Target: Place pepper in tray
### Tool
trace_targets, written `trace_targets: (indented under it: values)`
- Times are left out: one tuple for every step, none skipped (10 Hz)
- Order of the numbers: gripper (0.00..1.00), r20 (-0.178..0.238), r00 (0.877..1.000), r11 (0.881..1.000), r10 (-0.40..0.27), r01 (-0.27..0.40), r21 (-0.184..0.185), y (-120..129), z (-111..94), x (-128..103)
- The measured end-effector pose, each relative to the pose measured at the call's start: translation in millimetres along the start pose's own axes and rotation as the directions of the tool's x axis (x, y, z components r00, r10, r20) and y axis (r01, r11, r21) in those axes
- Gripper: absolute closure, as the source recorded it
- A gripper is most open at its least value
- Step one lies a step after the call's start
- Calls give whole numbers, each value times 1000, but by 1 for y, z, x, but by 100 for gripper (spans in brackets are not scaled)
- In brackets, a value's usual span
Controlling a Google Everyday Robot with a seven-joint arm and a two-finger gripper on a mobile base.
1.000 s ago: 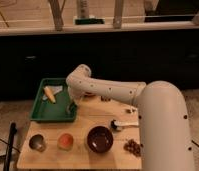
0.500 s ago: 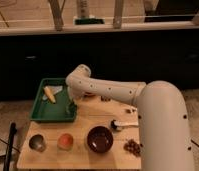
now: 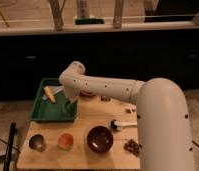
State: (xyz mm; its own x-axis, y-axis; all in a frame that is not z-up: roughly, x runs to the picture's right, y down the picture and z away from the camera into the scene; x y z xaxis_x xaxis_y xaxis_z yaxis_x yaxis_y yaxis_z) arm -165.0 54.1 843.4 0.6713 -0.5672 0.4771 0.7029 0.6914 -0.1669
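Note:
The green tray (image 3: 43,114) lies at the table's back left, with a yellow corn-like piece (image 3: 49,94) in its far part. My white arm reaches from the right over the tray's right side. The gripper (image 3: 68,102) hangs at its end, just above the tray's right half. A thin dark shape sits at the gripper's tip; I cannot tell whether it is the pepper. No pepper shows elsewhere on the table or in the tray.
Along the wooden table's front stand a metal cup (image 3: 37,142), a round red-orange fruit (image 3: 66,140) and a dark brown bowl (image 3: 99,138). A white-handled tool (image 3: 121,123) and a brown cluster (image 3: 132,146) lie at the right. A black post (image 3: 11,145) stands at the left.

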Motion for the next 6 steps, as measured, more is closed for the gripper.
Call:
trace_targets:
  values:
    - [100, 2, 1000, 1000, -11, 11, 0, -4, -1, -2]
    - [100, 7, 1000, 1000, -26, 26, -3, -8, -1, -4]
    - [99, 12, 999, 999, -37, 37, -4, -12, 0, -6]
    - [94, 19, 999, 999, -51, 51, -7, -17, 1, -9]
    - [85, 28, 997, 998, -65, 66, -9, -22, 2, -12]
    - [74, 34, 996, 997, -80, 81, -14, -27, 3, -14]
